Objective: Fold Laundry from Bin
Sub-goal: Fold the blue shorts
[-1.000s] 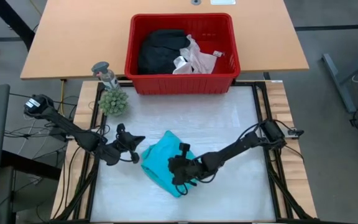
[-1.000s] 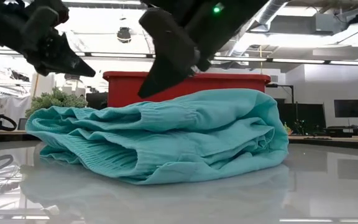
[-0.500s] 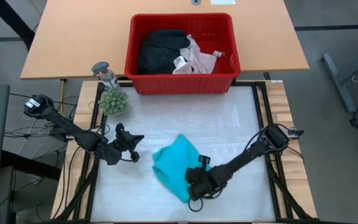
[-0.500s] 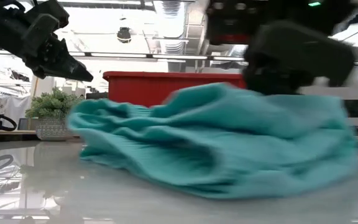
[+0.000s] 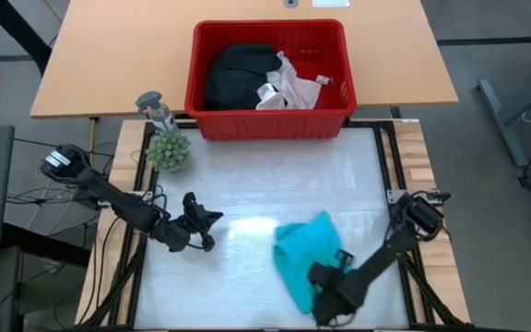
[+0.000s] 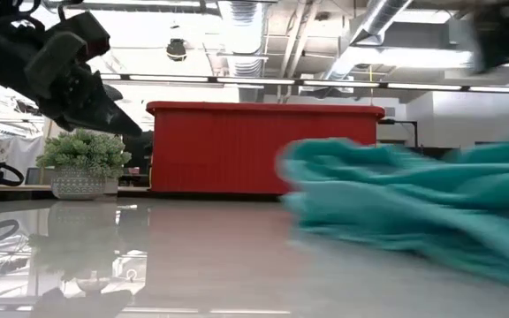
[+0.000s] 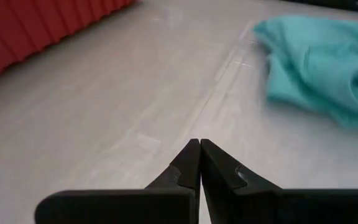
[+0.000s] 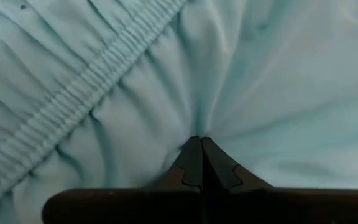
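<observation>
Since a second ago we are dragging the soft teal knitted garment (image 5: 308,254) from the table's middle toward its front right corner. From above, our right gripper (image 5: 332,297) is pinching it shut; the left gripper (image 5: 203,231) is hovering closed, empty. The slotted red plastic bin (image 5: 270,122) is keeping the black and white laundry. Low down, cloth is blurring. The right wrist view is showing bunched fabric; we risk pulling it off the edge.

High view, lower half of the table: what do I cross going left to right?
left gripper, shut and empty → teal garment → right gripper, shut on the garment's near edge.
</observation>
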`<act>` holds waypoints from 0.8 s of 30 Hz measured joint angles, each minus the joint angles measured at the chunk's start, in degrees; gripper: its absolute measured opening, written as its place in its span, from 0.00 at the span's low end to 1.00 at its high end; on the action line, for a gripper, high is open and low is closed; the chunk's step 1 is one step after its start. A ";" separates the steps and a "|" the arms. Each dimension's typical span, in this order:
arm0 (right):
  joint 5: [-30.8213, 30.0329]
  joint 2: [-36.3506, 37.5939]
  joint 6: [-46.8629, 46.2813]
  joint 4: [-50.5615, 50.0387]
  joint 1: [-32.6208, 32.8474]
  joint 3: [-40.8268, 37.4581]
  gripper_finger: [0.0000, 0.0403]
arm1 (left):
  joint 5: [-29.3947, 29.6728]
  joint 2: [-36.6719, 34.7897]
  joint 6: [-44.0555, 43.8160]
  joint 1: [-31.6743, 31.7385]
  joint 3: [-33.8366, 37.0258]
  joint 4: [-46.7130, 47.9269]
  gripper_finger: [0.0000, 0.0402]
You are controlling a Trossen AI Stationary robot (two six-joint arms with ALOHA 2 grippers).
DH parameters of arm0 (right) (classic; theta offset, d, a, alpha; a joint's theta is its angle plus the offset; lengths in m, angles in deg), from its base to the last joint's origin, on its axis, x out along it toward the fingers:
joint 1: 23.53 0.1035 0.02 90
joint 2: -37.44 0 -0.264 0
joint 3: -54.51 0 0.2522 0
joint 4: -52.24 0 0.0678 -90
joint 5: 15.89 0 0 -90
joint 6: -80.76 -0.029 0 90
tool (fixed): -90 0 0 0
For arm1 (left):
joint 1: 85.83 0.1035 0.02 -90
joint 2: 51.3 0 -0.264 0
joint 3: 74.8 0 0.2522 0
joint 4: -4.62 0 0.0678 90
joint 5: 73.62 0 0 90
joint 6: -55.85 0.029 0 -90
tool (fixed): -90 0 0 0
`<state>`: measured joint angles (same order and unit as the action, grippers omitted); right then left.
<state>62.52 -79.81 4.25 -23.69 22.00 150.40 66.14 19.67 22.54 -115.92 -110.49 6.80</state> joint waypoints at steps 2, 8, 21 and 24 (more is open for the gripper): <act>2.50 0.00 -5.63 -1.36 2.61 -0.02 0.05 | 0.00 2.50 1.34 0.02 0.00 -3.75 0.00; 6.78 0.09 -21.43 -5.83 9.62 0.63 0.05 | -0.35 8.26 4.44 0.07 0.00 -13.62 0.00; 4.47 -0.02 -35.87 -23.42 17.29 9.74 0.05 | -3.04 11.51 6.76 1.53 0.00 -22.19 0.00; -2.63 -0.02 -34.84 -28.05 16.49 14.58 0.05 | -4.37 11.51 6.78 2.03 -0.04 -23.06 0.00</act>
<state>59.89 -79.83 -30.59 -51.73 38.49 164.98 61.77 31.18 29.32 -113.89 -110.53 -16.26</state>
